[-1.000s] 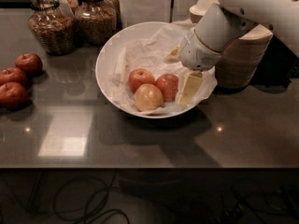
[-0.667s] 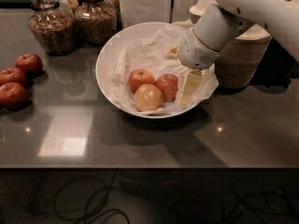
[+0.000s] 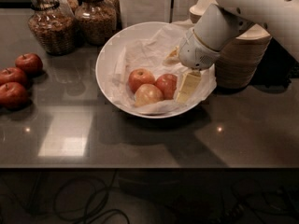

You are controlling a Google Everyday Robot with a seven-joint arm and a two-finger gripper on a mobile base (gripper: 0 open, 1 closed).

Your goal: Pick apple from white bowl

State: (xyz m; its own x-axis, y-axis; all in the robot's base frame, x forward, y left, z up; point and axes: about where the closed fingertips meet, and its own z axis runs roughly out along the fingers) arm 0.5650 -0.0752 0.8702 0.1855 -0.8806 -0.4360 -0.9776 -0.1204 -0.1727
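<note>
Nearest us, the front strip of the table carries nothing but light reflections.

Just beyond, towards the middle and right of centre, stands the white bowl, lined with crumpled paper. Three fruits lie in it, touching one another. The paler apple is nearest the front edge. Behind it and to the right is the apple, which we judge to be the one sought. A second red apple lies to the left.

The gripper hangs inside the bowl on its right side. Its pincer is spread and grips nothing. One yellowish finger stands just beside the apple's right flank. The other shows further back, over the paper.

Against a second ago we record almost no change. The apples have not shifted, and the gripper has kept its place at the apple's side. We judge the approach complete and the grasp not yet made. The fingers must still come around the apple and close.

By the left edge lie small dark red apples, well apart from the bowl. At the far right rise stacked beige bowls, and at the far left corner stand glass jars.
</note>
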